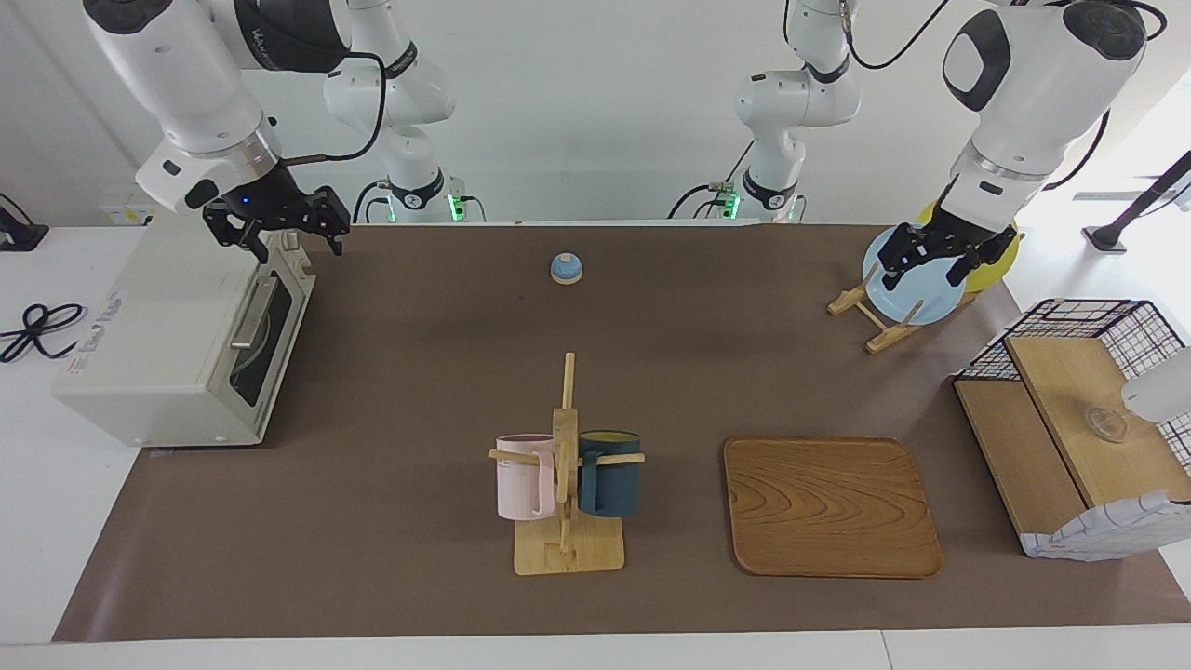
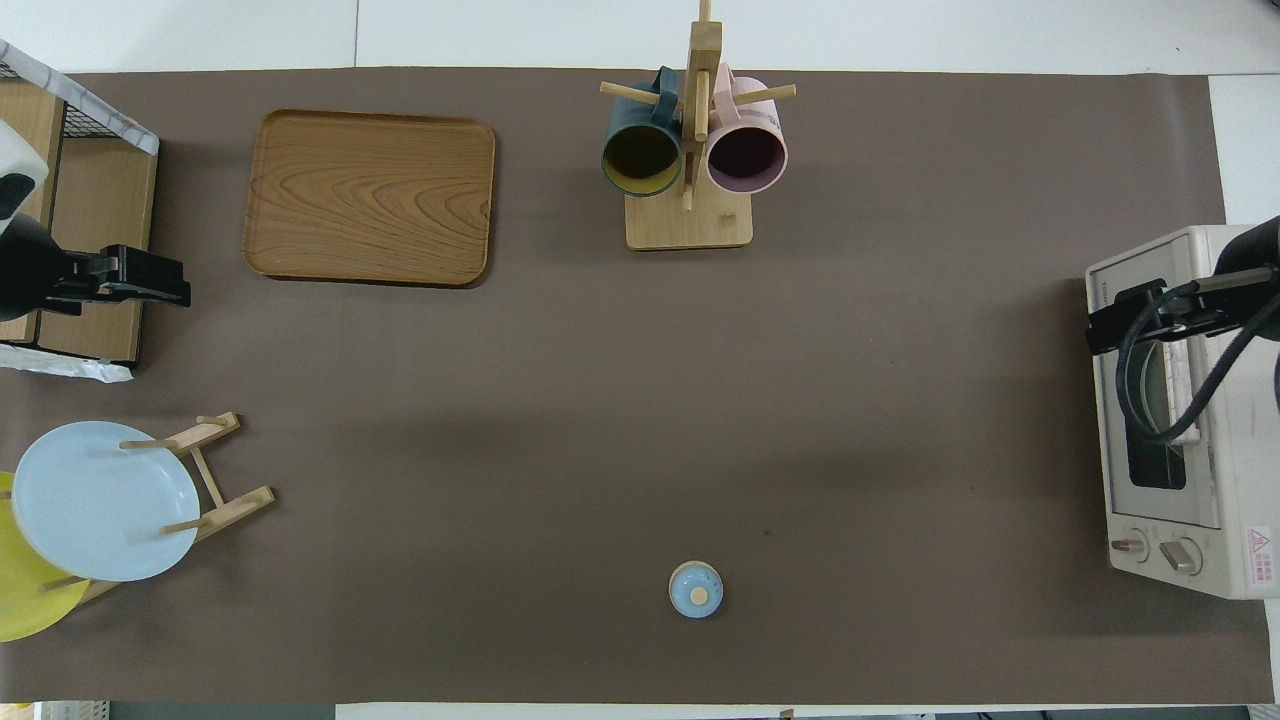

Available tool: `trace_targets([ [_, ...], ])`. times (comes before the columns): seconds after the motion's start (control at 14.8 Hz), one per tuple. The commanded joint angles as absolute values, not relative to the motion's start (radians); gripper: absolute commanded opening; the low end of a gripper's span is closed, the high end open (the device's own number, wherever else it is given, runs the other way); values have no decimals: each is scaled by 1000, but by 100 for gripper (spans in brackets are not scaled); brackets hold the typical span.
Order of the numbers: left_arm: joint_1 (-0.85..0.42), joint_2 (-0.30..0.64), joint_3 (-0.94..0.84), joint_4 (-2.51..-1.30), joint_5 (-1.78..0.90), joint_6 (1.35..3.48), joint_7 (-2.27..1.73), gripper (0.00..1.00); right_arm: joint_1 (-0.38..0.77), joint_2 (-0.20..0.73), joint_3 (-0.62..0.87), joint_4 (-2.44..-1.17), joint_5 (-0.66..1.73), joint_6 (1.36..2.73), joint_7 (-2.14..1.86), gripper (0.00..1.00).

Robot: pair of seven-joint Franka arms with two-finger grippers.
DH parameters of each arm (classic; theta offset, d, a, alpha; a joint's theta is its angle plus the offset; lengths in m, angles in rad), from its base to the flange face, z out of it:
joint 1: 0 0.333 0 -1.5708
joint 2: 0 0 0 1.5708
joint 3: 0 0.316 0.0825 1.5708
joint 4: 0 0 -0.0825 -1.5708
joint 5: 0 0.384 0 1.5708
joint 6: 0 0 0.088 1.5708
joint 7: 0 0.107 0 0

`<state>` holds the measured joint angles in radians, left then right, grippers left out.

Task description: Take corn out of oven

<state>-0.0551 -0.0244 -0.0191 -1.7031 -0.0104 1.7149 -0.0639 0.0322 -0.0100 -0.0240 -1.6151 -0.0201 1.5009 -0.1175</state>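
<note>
We see no corn anywhere, so we judge it lies in the closed oven (image 1: 177,344) at the right arm's end of the table, its heading and long axis unreadable. The right gripper (image 1: 279,228) hangs over the oven's top front edge, fingers spread and empty, likely placed for the door handle (image 1: 253,312). The left gripper (image 1: 940,261) waits near the plate rack (image 1: 870,321), clasp unclear.

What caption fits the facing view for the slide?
Right pincer above the closed oven; left pincer near the plate rack; no corn visible.
</note>
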Motion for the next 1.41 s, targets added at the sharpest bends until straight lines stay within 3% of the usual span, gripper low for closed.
trace_targets([
  [0.0,-44,-37,-23,-1707,-17,1713,-60,100,23,-25,-20,-1638,-2,1523,-106,100],
  [0.4,-44,-37,-23,-1707,-17,1713,-60,100,12,-49,-21,-1689,2,1557,-138,99],
  [0.47,-44,-37,-23,-1707,-17,1713,-60,100,11,-58,-21,-1716,0,1592,-146,49],
  [0.54,-44,-37,-23,-1707,-17,1713,-60,100,3,-77,-25,-1759,0,1617,-159,11],
  [0.61,-44,-37,-23,-1707,-17,1713,-60,100,-23,-99,-26,-1813,0,1658,-196,0],
  [1.01,-44,-37,-23,-1707,-17,1713,-60,100,-107,-183,-29,-2069,-38,1883,-262,0],
  [1.35,-44,-37,-23,-1707,-17,1713,-60,100,-137,-150,-28,-2085,-123,1936,-272,0],
])
